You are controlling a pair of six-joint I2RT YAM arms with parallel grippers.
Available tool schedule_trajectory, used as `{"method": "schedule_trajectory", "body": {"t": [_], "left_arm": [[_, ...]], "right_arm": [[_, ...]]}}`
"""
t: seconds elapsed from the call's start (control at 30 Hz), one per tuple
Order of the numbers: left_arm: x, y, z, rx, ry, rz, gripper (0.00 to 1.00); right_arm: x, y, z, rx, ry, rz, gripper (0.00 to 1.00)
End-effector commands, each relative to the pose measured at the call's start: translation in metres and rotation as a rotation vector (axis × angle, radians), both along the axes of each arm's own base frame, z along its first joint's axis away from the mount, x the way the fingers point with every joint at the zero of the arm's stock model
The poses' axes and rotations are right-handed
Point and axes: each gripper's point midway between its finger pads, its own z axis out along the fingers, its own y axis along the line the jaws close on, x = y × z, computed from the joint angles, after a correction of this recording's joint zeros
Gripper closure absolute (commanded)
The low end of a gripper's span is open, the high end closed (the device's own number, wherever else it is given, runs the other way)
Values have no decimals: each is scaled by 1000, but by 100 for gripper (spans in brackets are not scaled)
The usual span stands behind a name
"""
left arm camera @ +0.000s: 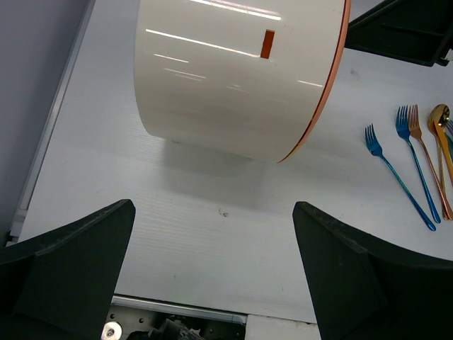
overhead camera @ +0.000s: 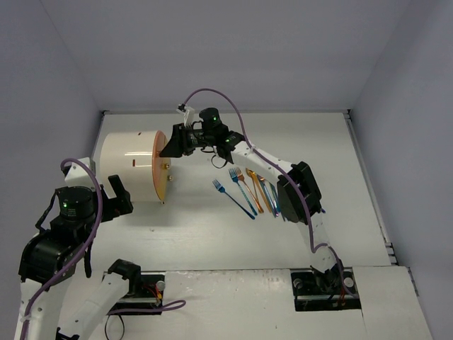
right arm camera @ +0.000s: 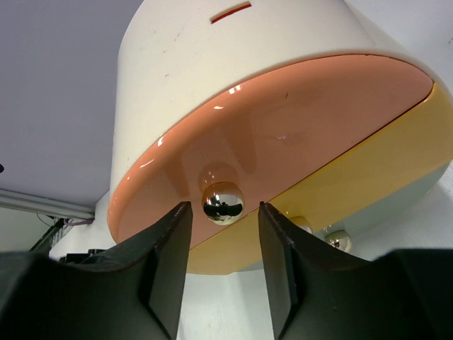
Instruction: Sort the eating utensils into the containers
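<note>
1. Cream-white and drum-shaped, the cabinet [overhead camera: 127,164] lies on its side on the tabletop [overhead camera: 212,241]. Its round orange front [overhead camera: 161,168] faces 3 o'clock in the top view.
2. At that front the right pincer [right arm camera: 223,212] is partly open. Its fingers [right arm camera: 166,262] stand on either side of a shiny brass knob [right arm camera: 223,202] with a narrow gap on each side, so nothing is gripped.
3. Spread wide and holding nothing, the left pincer [left arm camera: 212,241] hovers over bare tabletop at about 6 o'clock of the cabinet.
4. Lying flat in a close row, the eating utensils [overhead camera: 251,191] — blue forks and gold-copper pieces — sit on the tabletop at 3 o'clock of the cabinet. Their handles point toward 5 o'clock, apart from both pincers.
</note>
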Motion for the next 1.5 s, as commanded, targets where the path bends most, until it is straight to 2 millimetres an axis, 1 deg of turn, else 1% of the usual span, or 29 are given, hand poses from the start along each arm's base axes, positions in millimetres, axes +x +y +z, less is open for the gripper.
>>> {"method": "schedule_trajectory", "body": {"t": [0.0,0.13,0.23,0.37,0.5,0.57,0.67,0.73,0.8,0.87,0.9,0.97,1.2,1.27,1.47], "left_arm": [[9,-3,11,-4,-32,-4,7],[9,-3,11,-4,-32,-4,7],[8,-3,11,-5,-34,-4,7],[9,-3,10,-4,-31,-5,7],[10,-4,10,-9,-28,-9,7],[10,-5,10,-10,-26,-12,7],[11,-5,11,-8,-27,-10,7],[11,-5,11,-7,-27,-10,7],[11,-4,12,-3,-29,-7,7],[11,-3,12,-1,-31,-6,7],[11,-3,13,0,-32,-6,7],[11,-3,13,1,-33,-5,7],[13,-3,14,7,-30,-3,7],[14,-2,14,9,-29,0,7],[17,-3,13,13,-19,-1,7]], "right_arm": [[-1,0,45,97,-116,30,58],[-1,1,44,98,-114,34,57],[-1,2,45,103,-116,39,57],[-2,4,42,102,-110,50,59],[-2,5,41,106,-113,58,71],[-1,5,41,106,-117,57,81],[0,2,40,104,-117,53,94],[2,-1,39,100,-121,45,98],[5,-7,40,97,-124,33,100],[7,-14,39,89,-124,24,100],[6,-17,34,80,-117,23,100],[7,-26,38,79,-127,12,100],[8,-54,31,50,-118,-18,100],[10,-61,34,50,-123,-32,100],[15,-80,33,39,-117,-62,100]]}}
